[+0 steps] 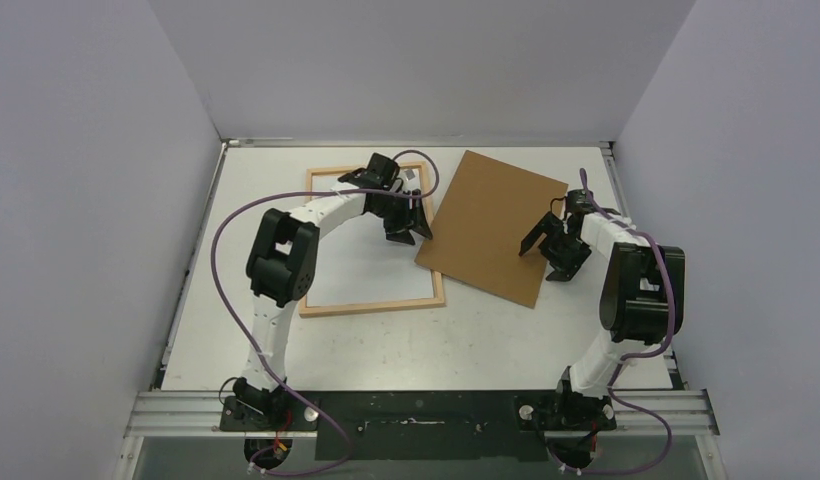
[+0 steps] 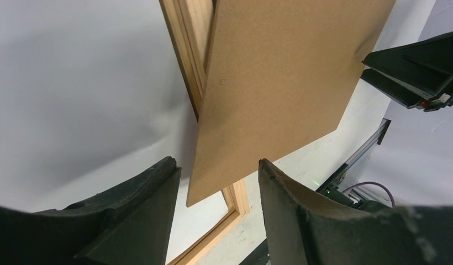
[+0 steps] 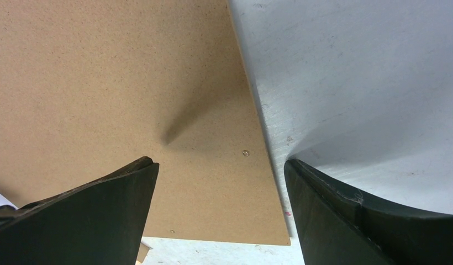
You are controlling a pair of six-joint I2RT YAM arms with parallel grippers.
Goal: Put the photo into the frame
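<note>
**Frame flat on the table, left of centre**

The frame [image 1: 371, 306] is a thin rectangle of pale wood with narrow rails. It lies flat on the table [image 1: 486, 340], left of the middle and nearer the far edge, its long sides running from far to near. Part of its right rail is covered. A smooth white sheet [image 1: 371, 268] fills the opening. No printed side shows, so whether this is the photo lying face down cannot be told.

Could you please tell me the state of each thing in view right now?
frame: lying flat on the table.
backing board: outside the frame, one corner overlapping a frame rail.
left gripper: fingers open around that corner.
right gripper: fingers open above the board.
</note>
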